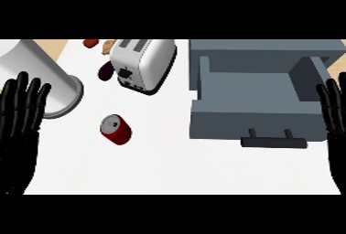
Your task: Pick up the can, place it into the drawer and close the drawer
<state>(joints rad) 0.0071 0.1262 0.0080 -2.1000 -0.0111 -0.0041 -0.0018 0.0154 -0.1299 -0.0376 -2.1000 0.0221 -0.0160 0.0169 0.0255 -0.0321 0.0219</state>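
– Left hand first. Condition?
– Released. It shows at the near left edge, fingers straight and pointing up, grasping nothing. It rests apart from every item.
– Right hand?
– Same finding, at the near right edge and partly cut off by it. Fingers are straight, nothing is held, and it sits just beside the drawer's right side.
– Location of the can?
– On the white counter, left of centre, between the left hand and the drawer and touching neither. It is red, with its silver end facing up. Upright or tipped: upright.
– Drawer?
– Grey, pulled open, right of centre. Its dark handle faces the near edge.
– Further back?
– A large pale cylinder stands at the left, just beyond the left hand's fingertips. A silver toaster stands beyond the can, with a dark purple item against its left side. Two small pieces, one red and one brown, lie at the far edge; what they are cannot be made out.
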